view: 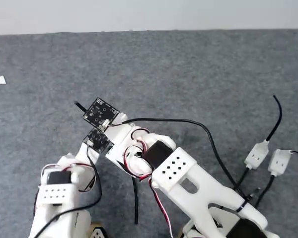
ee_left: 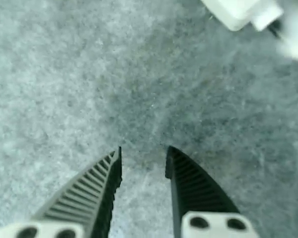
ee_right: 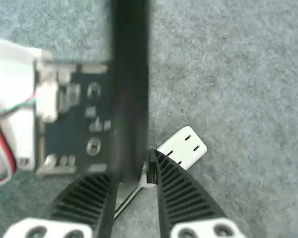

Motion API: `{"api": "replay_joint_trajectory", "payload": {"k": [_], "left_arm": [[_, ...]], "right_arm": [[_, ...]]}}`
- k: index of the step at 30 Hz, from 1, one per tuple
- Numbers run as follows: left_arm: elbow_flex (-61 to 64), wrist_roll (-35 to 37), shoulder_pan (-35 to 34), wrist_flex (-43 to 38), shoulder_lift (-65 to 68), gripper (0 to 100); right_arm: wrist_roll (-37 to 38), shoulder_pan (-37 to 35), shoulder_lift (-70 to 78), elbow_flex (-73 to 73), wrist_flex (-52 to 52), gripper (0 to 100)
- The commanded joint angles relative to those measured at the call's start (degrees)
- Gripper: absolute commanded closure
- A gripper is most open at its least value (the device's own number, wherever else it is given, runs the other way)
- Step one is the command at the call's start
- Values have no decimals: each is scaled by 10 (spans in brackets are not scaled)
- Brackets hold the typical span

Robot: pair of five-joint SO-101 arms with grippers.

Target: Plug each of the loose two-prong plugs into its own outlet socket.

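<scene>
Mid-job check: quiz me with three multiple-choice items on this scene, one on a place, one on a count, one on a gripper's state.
1. In the high view, the two white plastic blocks on black cords lie:
A) at the far left
B) on the right side of the grey carpet
C) on top of an arm

2. Slots in the small white rectangular socket face near the right gripper:
A) one
B) two
C) four

3. The left gripper is:
A) open and empty
B) shut on a plug
C) shut on a cord

Answers: B, both sit at the right; C, four dark slots show; A, its fingers stand apart over bare carpet.
</scene>
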Motion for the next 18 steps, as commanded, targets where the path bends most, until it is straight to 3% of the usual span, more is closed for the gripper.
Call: {"api": "replay_joint_trajectory", "payload": {"k": [1, 4, 8, 12, 18], "left_arm": [[10, -4, 8, -5, -58, 863], [32, 35, 8, -11, -107, 863], [76, 159, -5, -55, -185, 863], [116, 252, -44, -78, -278, 863], [128, 268, -67, -22, -382, 866]], "right_arm": [[-33, 3, -2, -4, -15, 991], [-98, 35, -1, -4, -26, 991], [-186, 98, -1, 13, -61, 991], [-214, 114, -1, 44, -109, 991], [-215, 116, 13, 67, -168, 991]]}}
